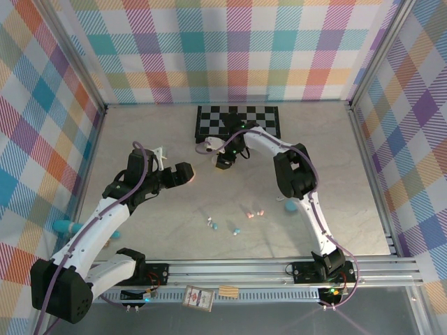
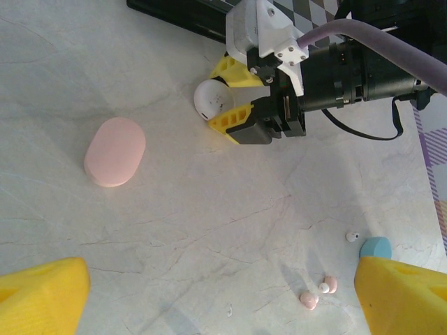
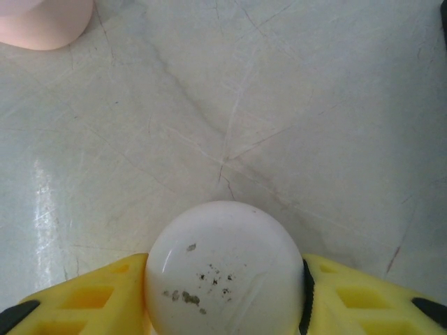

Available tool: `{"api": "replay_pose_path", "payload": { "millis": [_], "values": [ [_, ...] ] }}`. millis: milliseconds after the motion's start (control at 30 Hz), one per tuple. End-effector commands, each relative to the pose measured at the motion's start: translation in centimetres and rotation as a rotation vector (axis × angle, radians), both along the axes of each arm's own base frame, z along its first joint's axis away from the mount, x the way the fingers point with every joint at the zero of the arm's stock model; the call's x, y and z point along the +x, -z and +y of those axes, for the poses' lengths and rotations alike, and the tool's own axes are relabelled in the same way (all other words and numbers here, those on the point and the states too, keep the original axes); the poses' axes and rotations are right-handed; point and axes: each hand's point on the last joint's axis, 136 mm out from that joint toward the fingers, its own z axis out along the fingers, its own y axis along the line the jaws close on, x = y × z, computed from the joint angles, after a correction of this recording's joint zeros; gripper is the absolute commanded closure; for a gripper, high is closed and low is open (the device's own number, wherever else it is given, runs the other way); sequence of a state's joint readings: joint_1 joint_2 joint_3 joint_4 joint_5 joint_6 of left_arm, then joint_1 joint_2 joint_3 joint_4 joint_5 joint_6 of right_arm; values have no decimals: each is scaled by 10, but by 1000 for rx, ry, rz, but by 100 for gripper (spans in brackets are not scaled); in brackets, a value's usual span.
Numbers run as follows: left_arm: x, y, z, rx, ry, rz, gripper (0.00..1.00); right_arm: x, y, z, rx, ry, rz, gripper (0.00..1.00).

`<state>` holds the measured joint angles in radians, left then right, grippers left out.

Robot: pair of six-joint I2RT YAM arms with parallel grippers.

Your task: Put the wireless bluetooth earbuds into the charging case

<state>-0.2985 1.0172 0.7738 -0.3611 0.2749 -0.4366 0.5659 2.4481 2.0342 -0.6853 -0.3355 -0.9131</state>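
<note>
Here, right end effector (image 2: pixel 223 96) clasps the white case (image 3: pixel 223 269); left end effector (image 2: pixel 222 296) gapes, released.

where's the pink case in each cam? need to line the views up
Top external: pink case centre-left, just off the tip of the left hand.
Left wrist: pink case left of centre.
Right wrist: pink case in the top-left corner, cropped.
Shared landmark: white case in the right hand, in both wrist views.

Marble table (image 1: pixel 335 160), pink case (image 2: pixel 115 151), white case (image 2: pixel 211 100), earbuds (image 2: pixel 308 300)
</note>
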Motion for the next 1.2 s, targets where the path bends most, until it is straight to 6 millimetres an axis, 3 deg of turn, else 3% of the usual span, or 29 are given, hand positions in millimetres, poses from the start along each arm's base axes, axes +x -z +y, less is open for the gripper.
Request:
{"api": "replay_pose_path", "payload": {
  "millis": [0,333,667,900,1167],
  "values": [
    [-2,8,3,14,-1,7,3,-21,-15,1,33,-54,20,52],
    [1,13,-12,-65,29,70,1,-72,-52,-22,106,-46,-18,53],
    [18,7,-74,-355,181,160,24,-116,-103,-36,178,-47,-76,54],
    [25,4,-102,-466,228,178,32,-129,-126,-31,263,-63,-49,53],
    [26,-1,-114,-498,252,163,41,-136,-137,-24,323,-89,-28,54]
  ]
}}
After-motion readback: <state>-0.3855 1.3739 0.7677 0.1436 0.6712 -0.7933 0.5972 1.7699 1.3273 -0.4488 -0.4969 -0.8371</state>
